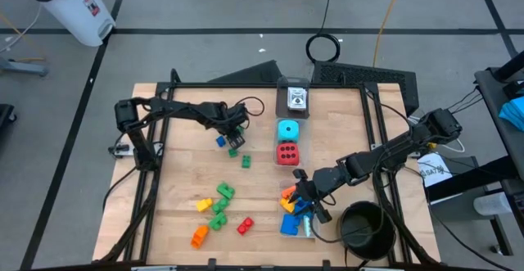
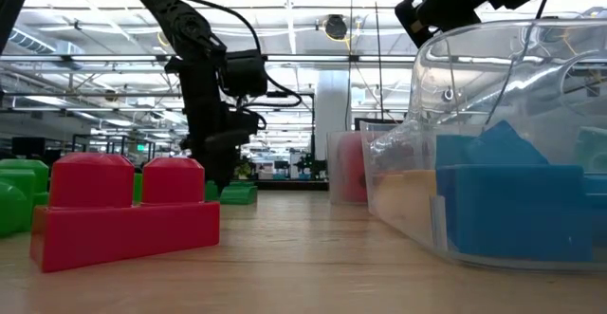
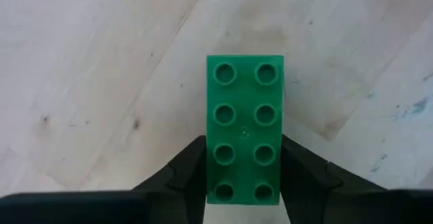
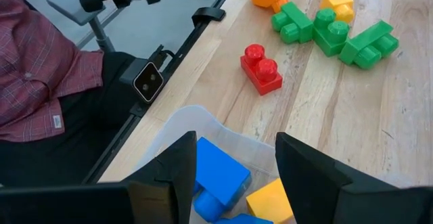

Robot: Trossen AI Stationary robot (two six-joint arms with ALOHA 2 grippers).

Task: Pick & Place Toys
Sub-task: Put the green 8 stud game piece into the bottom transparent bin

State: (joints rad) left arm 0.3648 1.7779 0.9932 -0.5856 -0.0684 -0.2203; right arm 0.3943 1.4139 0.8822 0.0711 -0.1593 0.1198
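Note:
My left gripper (image 1: 234, 135) at the table's far left is shut on a green eight-stud brick (image 3: 244, 116), its studs up. A blue brick (image 1: 220, 141) and another green brick (image 1: 246, 161) lie next to it. My right gripper (image 1: 301, 194) hangs open and empty over a clear box (image 4: 203, 126) that holds blue (image 4: 216, 173) and orange bricks. A red brick (image 4: 262, 68) and green, yellow and orange bricks (image 1: 219, 205) lie on the near left of the table. A cyan die (image 1: 287, 129) and a red die (image 1: 286, 152) stand mid-table. My left gripper pinches the green brick's two long sides (image 3: 211, 163) between its two fingers, near one end of the brick. The fingers come from above, pointing down. The brick sits level with its studs up; whether it rests on the table I cannot tell.
A black round bowl (image 1: 364, 226) stands at the near right corner. A clear box with a picture card (image 1: 295, 99) stands at the far middle. A person in a red checked shirt (image 4: 34, 61) sits beyond the table's near edge. Bare wood lies between the two arms.

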